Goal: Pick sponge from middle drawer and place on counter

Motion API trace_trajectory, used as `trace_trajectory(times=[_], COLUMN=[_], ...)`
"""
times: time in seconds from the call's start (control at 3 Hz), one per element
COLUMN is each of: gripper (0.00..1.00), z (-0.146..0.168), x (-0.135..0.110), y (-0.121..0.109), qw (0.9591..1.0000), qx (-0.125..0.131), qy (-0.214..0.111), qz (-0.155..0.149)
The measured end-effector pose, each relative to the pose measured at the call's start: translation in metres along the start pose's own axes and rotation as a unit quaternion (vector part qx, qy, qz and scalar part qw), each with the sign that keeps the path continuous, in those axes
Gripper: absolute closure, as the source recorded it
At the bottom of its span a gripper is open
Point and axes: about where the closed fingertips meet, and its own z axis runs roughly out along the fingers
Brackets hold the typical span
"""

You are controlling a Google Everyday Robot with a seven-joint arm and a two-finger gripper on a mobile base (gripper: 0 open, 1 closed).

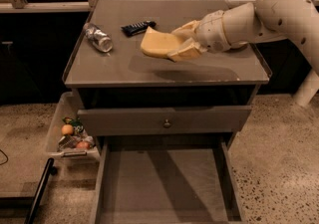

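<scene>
The gripper (179, 42) is clenched on the yellow sponge (155, 45), holding it above the counter (119, 66). Below, the middle drawer (164, 183) stands open.

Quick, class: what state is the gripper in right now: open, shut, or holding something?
Gripper: shut on the sponge, above the counter.
</scene>
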Motion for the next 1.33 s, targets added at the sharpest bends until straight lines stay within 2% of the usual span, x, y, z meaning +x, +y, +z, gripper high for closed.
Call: trace_trajectory(times=[0.33,0.67,1.0,1.33], gripper=[1.0,1.0,1.0,0.81], z=[0.018,0.027,0.033,0.033], x=[0.016,0.031,0.037,0.037], y=[-0.013,-0.026,-0.038,-0.038], qw=[0.9981,0.9953,0.994,0.994], qx=[0.042,0.068,0.078,0.078], qy=[0.035,0.059,0.063,0.063], qz=[0.03,0.037,0.042,0.042])
